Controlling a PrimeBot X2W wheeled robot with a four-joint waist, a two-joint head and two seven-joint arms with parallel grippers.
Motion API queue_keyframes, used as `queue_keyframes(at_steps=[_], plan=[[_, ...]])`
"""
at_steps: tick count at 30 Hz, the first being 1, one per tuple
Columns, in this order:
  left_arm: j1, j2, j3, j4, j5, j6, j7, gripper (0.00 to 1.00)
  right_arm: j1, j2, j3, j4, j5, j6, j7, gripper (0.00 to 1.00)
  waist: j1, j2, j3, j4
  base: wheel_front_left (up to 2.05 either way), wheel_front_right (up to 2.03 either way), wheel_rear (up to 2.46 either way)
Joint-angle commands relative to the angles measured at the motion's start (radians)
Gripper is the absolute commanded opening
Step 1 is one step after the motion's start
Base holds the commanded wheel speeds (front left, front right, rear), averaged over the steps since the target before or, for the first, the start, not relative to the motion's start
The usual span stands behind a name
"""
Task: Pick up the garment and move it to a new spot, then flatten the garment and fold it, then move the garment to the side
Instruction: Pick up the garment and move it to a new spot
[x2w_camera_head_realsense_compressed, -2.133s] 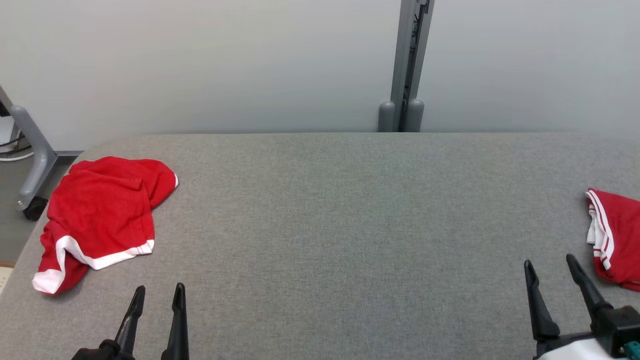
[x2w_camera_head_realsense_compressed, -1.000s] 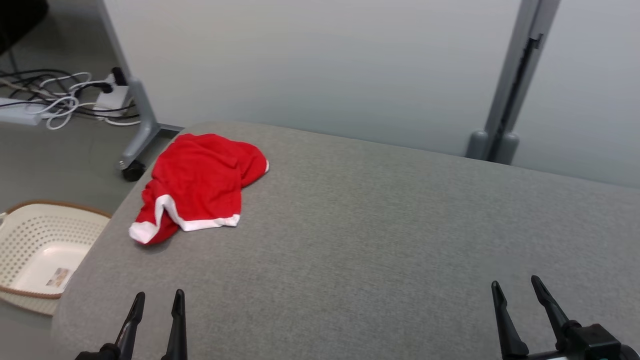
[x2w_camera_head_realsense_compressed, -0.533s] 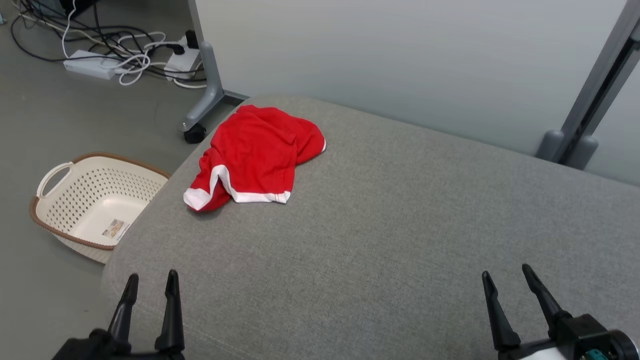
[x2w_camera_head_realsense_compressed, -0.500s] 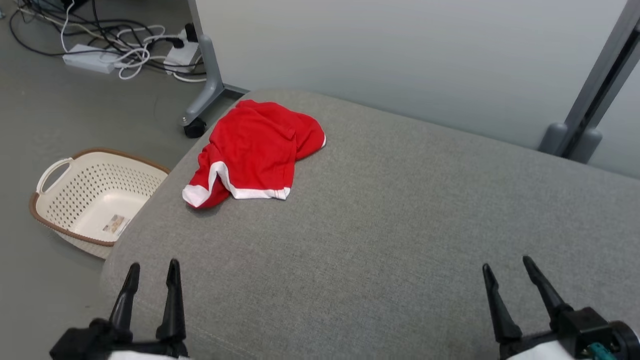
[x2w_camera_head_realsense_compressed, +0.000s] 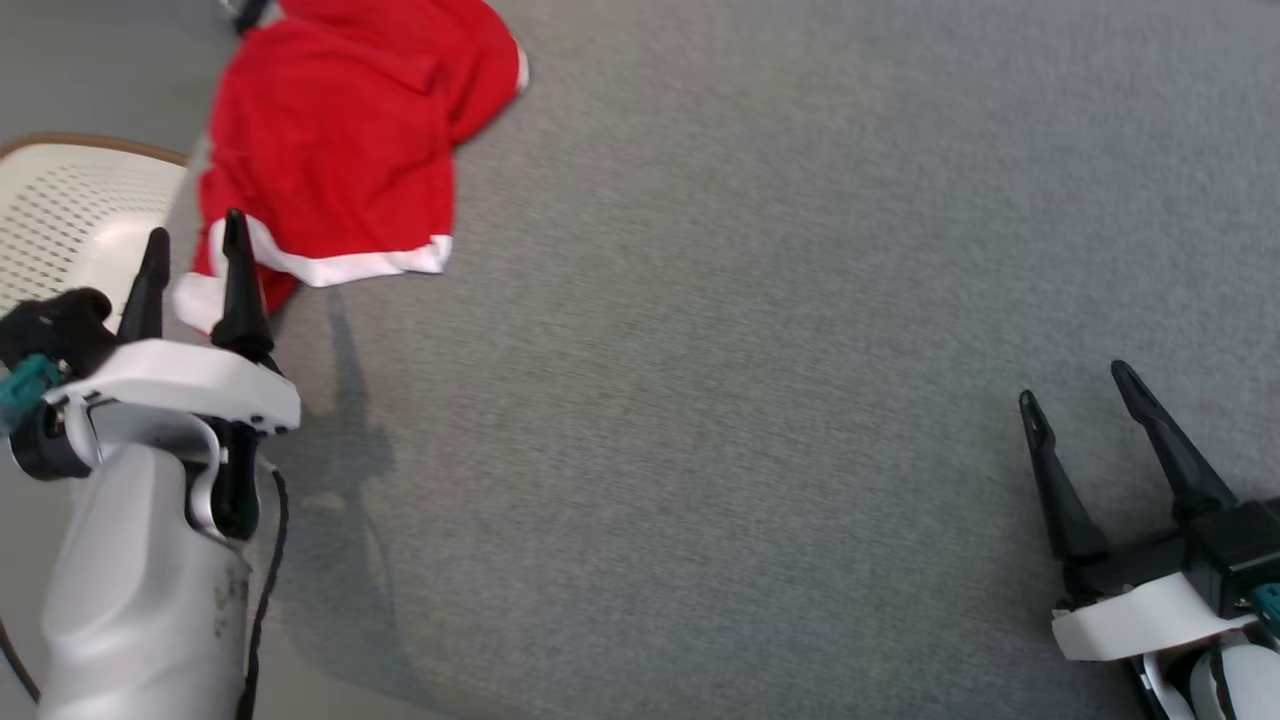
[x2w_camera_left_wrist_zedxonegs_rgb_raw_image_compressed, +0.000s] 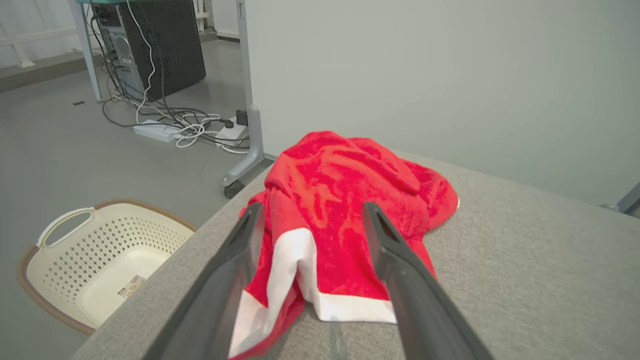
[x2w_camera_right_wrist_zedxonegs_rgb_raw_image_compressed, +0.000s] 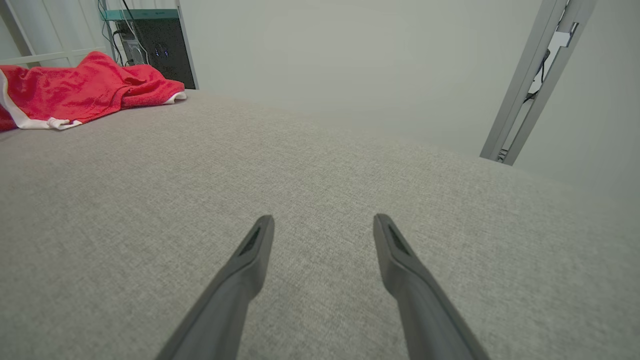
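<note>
The garment (x2w_camera_head_realsense_compressed: 340, 150) is a crumpled red piece with white hems, lying at the left end of the grey padded table (x2w_camera_head_realsense_compressed: 760, 360). My left gripper (x2w_camera_head_realsense_compressed: 195, 240) is open, its tips just short of the garment's near white hem and above it. In the left wrist view the garment (x2w_camera_left_wrist_zedxonegs_rgb_raw_image_compressed: 345, 200) sits framed between the two open fingers of the left gripper (x2w_camera_left_wrist_zedxonegs_rgb_raw_image_compressed: 310, 212). My right gripper (x2w_camera_head_realsense_compressed: 1075, 385) is open over bare table at the lower right, far from the cloth. From the right wrist the garment (x2w_camera_right_wrist_zedxonegs_rgb_raw_image_compressed: 80, 90) lies far off at the upper left, beyond the open right gripper (x2w_camera_right_wrist_zedxonegs_rgb_raw_image_compressed: 322, 220).
A cream perforated laundry basket (x2w_camera_left_wrist_zedxonegs_rgb_raw_image_compressed: 95, 255) stands on the floor just past the table's left edge, also seen as the basket (x2w_camera_head_realsense_compressed: 70, 210) in the head view. Cables and a power strip (x2w_camera_left_wrist_zedxonegs_rgb_raw_image_compressed: 160, 130) lie on the floor beyond. A grey post (x2w_camera_right_wrist_zedxonegs_rgb_raw_image_compressed: 535, 80) stands behind the table.
The head camera has swung left and tilted down, so the whole picture shifted. My left arm has reached forward toward the garment's near hem; both grippers stay open.
</note>
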Motion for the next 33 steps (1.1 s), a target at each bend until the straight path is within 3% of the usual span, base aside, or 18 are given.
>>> queue_keyframes(at_steps=[1, 2, 6, 8, 13, 18, 24, 33], plan=[[-0.080, 0.017, 0.013, 0.108, -0.015, 0.011, 0.013, 1.00, -0.023, -0.014, 0.011, -0.016, 0.000, 0.000, -0.002, 1.00, 0.0000, 0.0000, 0.123, -0.097, 0.00, 0.00, 0.00], [-0.144, 0.037, 0.033, 0.218, -0.029, 0.021, 0.022, 1.00, -0.031, -0.016, 0.024, -0.023, 0.005, 0.000, -0.002, 1.00, 0.0000, 0.0000, 0.134, -0.122, 0.00, 0.00, 0.00], [-0.225, 0.068, 0.061, 0.400, -0.056, 0.022, 0.024, 1.00, -0.045, 0.002, 0.032, -0.030, 0.009, 0.000, -0.001, 1.00, 0.0000, 0.0000, 0.145, -0.164, 0.00, 0.00, 0.00], [-0.246, 0.076, 0.060, 0.451, -0.059, 0.007, 0.010, 0.00, -0.047, 0.012, 0.027, -0.034, 0.012, 0.000, -0.001, 1.00, 0.0000, 0.0000, 0.141, -0.175, 0.00, 0.00, 0.00], [-0.253, 0.085, 0.036, 0.493, -0.044, -0.029, -0.015, 0.00, -0.035, 0.043, 0.026, -0.020, 0.019, 0.000, -0.001, 1.00, 0.0000, 0.0000, 0.098, -0.180, 0.00, 0.00, 0.00], [-0.225, 0.041, -0.033, 0.380, -0.017, -0.061, -0.029, 0.00, -0.025, 0.091, 0.031, -0.003, 0.032, 0.000, -0.001, 1.00, 0.0000, 0.0000, -0.001, -0.183, 0.00, 0.00, 0.00], [-0.130, -0.020, -0.258, 0.110, -0.055, -0.066, 0.014, 0.00, -0.001, 0.147, 0.043, 0.021, 0.055, 0.000, -0.001, 1.00, 0.0000, 0.0000, -0.139, -0.223, 0.00, 0.00, 0.00], [0.049, -0.047, -0.509, -0.463, -0.163, -0.054, 0.260, 0.00, 0.049, 0.173, 0.042, 0.024, 0.093, 0.000, -0.001, 1.00, 0.0000, 0.0000, -0.226, -0.359, 0.00, 0.00, 0.00]])
